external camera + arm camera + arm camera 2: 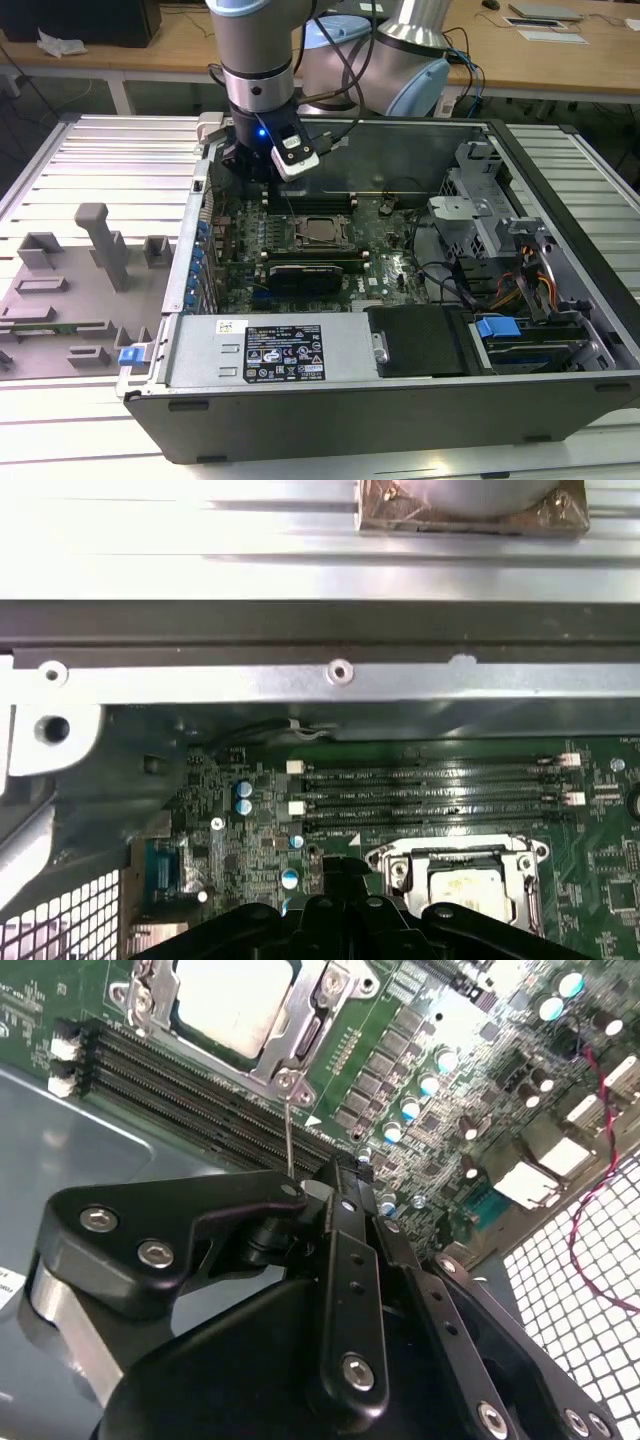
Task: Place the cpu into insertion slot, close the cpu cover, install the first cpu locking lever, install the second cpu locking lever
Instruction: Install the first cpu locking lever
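Note:
The cpu [318,231] lies flat in the insertion slot [299,233] on the green motherboard; its silver top is visible in both wrist views [235,1000] [465,888]. The cpu cover [305,1015] [400,865] lies down around it as a silvery frame. A thin wire locking lever [290,1125] rises from the socket corner up to my fingertips. My gripper [258,183] [330,1185] [345,872] hangs over the board beside the socket, toward the exterior view's left, with its black fingers together. I cannot tell whether the lever is pinched between them.
Long black RAM slots [430,795] run between the socket and the case's rear wall [330,675]. A drive cage with cables [500,250] fills the exterior view's right. The power supply [270,350] sits at the front. A grey fixture tray [70,290] lies outside the case.

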`<state>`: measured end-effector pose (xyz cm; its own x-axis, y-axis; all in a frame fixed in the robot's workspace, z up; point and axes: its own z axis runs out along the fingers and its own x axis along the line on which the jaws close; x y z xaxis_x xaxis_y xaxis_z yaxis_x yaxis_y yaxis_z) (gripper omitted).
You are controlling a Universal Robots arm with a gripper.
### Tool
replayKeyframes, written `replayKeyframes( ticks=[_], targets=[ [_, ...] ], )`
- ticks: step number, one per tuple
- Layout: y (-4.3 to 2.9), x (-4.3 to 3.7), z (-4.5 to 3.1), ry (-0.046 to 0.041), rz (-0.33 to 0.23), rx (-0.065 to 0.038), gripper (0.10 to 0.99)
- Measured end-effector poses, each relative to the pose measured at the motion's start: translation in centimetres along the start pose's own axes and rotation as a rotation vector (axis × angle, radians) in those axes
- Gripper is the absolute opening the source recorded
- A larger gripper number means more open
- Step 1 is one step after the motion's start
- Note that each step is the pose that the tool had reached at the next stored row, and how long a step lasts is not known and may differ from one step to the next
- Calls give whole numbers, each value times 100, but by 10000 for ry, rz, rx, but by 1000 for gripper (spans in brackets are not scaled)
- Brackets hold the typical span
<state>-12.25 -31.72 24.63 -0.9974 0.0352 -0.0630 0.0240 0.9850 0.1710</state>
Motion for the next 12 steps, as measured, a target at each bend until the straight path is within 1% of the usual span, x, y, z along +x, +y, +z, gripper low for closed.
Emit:
replayKeyframes(
  ticks=[1,2,3,5,7,9,12],
  targets=[
    [0,0,1,-1,0,-30,106],
    [2,0,3,1,2,-100,106],
    [3,0,3,0,6,-195,106],
    [4,1,4,-2,10,-296,106],
    [4,1,2,-4,10,-298,106],
    [6,0,-16,-2,10,-296,106],
    [15,-3,-61,-5,9,-298,106]
  ],
)
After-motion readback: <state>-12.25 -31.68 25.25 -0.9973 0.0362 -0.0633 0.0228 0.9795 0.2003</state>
